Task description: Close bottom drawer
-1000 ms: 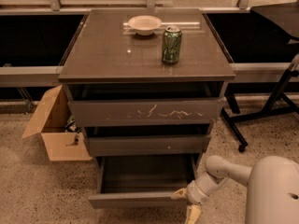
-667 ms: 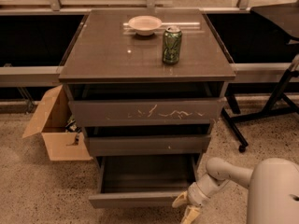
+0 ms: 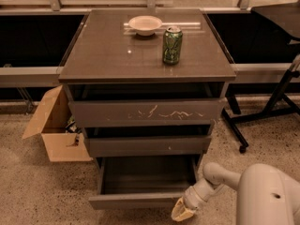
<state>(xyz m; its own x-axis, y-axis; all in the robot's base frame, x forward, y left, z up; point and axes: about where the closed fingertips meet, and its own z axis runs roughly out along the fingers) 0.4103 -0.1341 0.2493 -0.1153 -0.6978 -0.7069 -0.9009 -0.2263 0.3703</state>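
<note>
We see the shallow grey-brown bottom drawer [image 3: 136, 201] standing open, our yellow-tipped white gripper [image 3: 182, 212] just beside its front at four o'clock, its width we cannot tell.

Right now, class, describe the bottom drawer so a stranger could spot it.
Find the grey-brown cabinet with a green can on top. The bottom drawer is its lowest, pulled furthest out, the gripper by its front's right end. Unlike the scratched top drawer, its slim front is unmarked.
</note>
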